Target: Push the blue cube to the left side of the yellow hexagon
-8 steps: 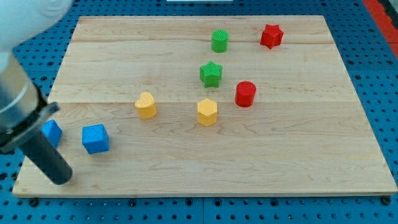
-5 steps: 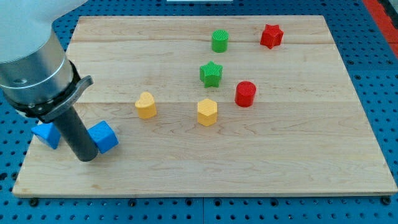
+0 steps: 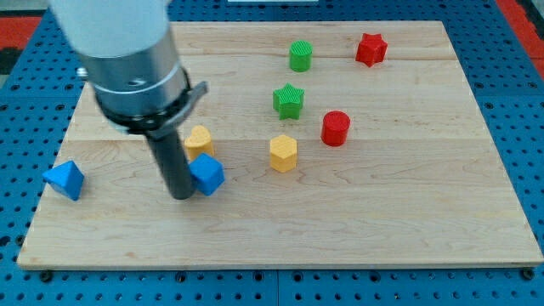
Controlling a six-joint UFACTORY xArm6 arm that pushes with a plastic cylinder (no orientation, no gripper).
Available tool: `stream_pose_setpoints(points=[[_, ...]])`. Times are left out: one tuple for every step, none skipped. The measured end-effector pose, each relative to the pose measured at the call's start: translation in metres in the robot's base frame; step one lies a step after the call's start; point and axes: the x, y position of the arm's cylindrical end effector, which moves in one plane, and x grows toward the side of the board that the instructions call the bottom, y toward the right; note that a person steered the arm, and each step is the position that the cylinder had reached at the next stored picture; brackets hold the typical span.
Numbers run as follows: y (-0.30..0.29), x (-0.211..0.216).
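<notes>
Here my tip (image 3: 181,195) touches the blue cube (image 3: 206,174), left of the yellow hexagon (image 3: 283,153); no jaws.

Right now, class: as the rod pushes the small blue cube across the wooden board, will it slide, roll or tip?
The blue cube likely slides: flat faces, smooth wooden board. It may twist, since my tip touches its left edge. Tipping seems unlikely; it looks squat.

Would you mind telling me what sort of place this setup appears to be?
Probably a robotics lab bench: a pale wooden board on blue perforated matting, with my tip pushing the blue cube.
</notes>
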Motion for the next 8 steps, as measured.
stream_pose_setpoints(points=[[0.019,-0.010],[0.037,-0.016],[0.058,-0.010],[0.059,-0.015],[0.059,-0.019],[0.059,-0.025],[0.059,-0.019],[0.014,0.054]])
